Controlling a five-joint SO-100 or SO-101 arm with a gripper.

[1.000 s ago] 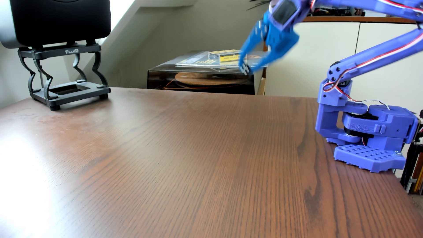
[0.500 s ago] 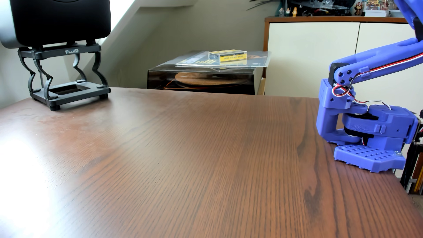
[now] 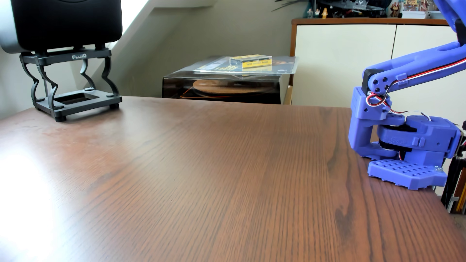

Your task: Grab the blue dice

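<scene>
The blue dice is out of view; I see none on the brown wooden table point(image 3: 201, 163). Only the lower part of the blue arm shows: its base point(image 3: 408, 156) is clamped at the table's right edge and the lower link point(image 3: 416, 66) slants up and off the right edge of the frame. The gripper lies outside the picture.
A black speaker on a black stand point(image 3: 70, 83) occupies the far left corner of the table. Behind the table stands a dark turntable cover point(image 3: 222, 85) with a yellow cassette box point(image 3: 251, 61) on top. A white cabinet point(image 3: 343, 63) fills the right background.
One second ago the gripper hung above the table's far edge. It then swung up and right out of the frame, and since half a second ago the arm has stayed still.
</scene>
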